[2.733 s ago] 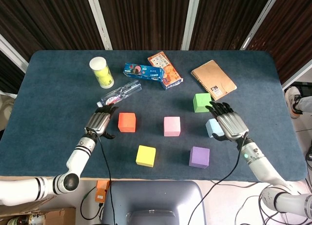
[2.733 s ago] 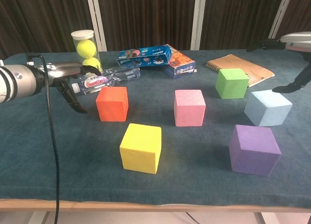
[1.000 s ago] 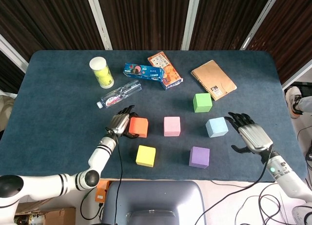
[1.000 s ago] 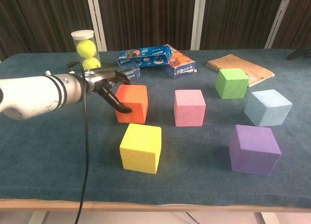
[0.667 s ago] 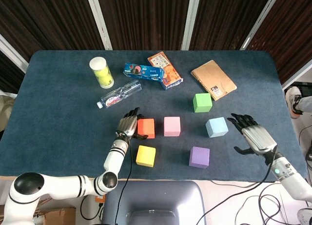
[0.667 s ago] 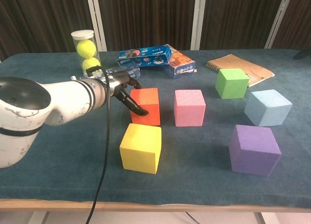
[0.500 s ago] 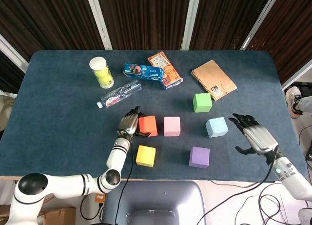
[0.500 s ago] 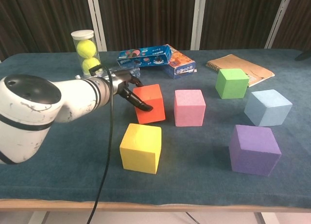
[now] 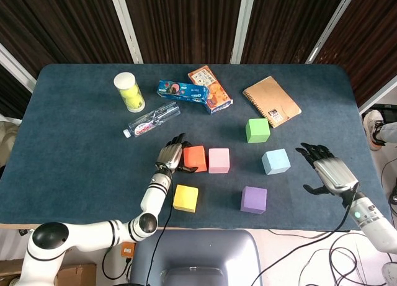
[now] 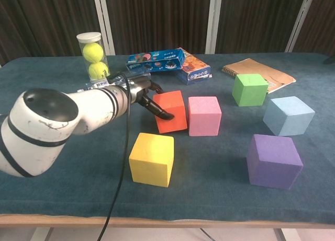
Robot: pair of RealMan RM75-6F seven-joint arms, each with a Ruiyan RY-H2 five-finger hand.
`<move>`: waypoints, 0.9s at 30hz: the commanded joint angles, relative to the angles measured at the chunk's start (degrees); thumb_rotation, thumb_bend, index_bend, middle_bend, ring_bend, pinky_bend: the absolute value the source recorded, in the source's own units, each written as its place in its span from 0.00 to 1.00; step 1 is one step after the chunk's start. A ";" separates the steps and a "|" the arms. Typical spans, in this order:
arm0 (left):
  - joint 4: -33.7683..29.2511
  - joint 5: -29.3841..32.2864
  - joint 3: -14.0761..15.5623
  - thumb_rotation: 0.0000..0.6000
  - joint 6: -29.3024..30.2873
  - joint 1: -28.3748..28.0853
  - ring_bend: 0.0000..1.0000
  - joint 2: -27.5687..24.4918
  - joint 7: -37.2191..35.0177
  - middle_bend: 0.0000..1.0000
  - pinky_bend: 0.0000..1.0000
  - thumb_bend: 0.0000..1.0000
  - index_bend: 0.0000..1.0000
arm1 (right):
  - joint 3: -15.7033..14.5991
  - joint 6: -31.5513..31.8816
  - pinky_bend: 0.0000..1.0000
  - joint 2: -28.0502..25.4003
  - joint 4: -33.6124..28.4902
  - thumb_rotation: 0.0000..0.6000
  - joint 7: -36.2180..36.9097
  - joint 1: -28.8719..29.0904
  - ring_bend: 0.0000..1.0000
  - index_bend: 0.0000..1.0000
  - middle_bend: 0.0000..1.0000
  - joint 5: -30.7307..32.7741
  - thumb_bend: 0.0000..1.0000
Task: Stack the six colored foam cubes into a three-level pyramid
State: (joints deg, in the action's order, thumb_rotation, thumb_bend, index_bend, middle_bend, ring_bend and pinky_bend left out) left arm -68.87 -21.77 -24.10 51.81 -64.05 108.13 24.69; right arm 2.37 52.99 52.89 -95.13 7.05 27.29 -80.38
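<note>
So far nothing is stacked. Nearest us lie the yellow cube [image 10: 152, 158] and purple cube [image 10: 274, 160]; beyond, our left hand [image 10: 141, 92] pushes the orange cube [image 10: 170, 111] toward the pink cube [image 10: 204, 115]. Our right hand [image 9: 329, 172] hovers spread, empty.

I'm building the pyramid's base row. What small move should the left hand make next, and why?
Probably a last nudge rightward: the left hand presses the orange cube, which sits slightly tilted and almost against the pink cube. Squaring it flush would start the base.

Two cubes [image 9: 206, 160] side by side mid-table, four others [image 9: 254, 174] scattered around, clutter [image 9: 186, 97] behind
</note>
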 commanded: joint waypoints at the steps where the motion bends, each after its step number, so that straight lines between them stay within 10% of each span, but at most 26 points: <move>1: 0.56 -1.42 -0.13 0.86 -0.52 -0.12 0.00 0.63 -0.79 0.03 0.11 0.26 0.53 | 0.10 -0.20 0.00 -0.09 0.18 1.00 0.15 0.06 0.00 0.00 0.00 0.26 0.19; 20: 3.12 -3.08 0.19 0.76 -1.86 -0.47 0.00 2.72 0.16 0.04 0.11 0.25 0.52 | 0.27 -0.38 0.00 -1.27 0.61 1.00 1.90 -0.31 0.00 0.00 0.00 0.35 0.19; 27: 3.25 -2.25 0.76 0.64 -2.88 -0.54 0.00 2.56 1.64 0.04 0.11 0.16 0.31 | 0.28 -0.48 0.00 -1.40 0.59 1.00 1.81 -0.34 0.00 0.00 0.00 0.29 0.19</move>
State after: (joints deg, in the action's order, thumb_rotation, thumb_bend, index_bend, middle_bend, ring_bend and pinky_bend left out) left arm -65.71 -24.18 -23.52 49.17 -64.55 110.79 26.03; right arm 2.65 52.52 51.49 -94.54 8.86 26.95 -80.10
